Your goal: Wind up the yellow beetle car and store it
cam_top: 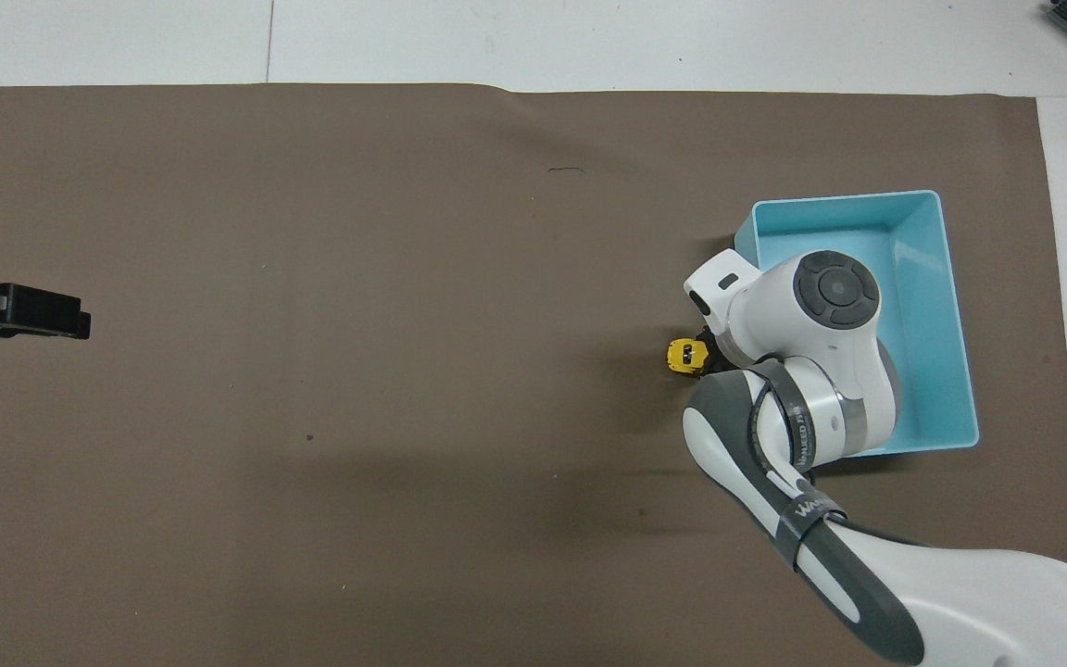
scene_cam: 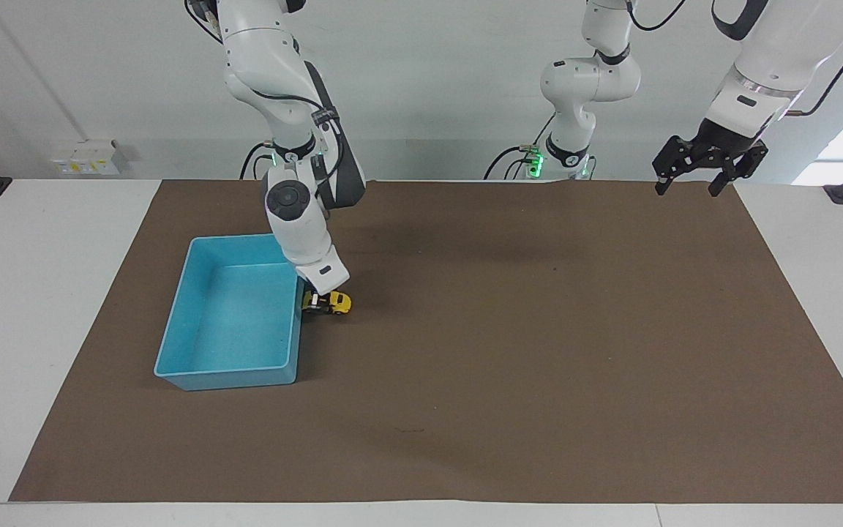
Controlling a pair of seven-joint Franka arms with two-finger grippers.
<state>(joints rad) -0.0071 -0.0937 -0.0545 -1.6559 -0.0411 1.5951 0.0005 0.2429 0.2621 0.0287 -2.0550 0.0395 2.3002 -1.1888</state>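
Your right gripper pinches the yellow beetle car just beside the blue tray, ready for storing; your left gripper waits, spread.

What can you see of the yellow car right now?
The car is a tiny, glossy yellow toy with a rounded body, dark windows and small black wheels. It sits just outside the blue tray, beside the tray's wall toward the left arm's end. The right gripper is down at its tray-side end, seemingly clamped on it. Whether its wheels touch the brown mat is unclear.
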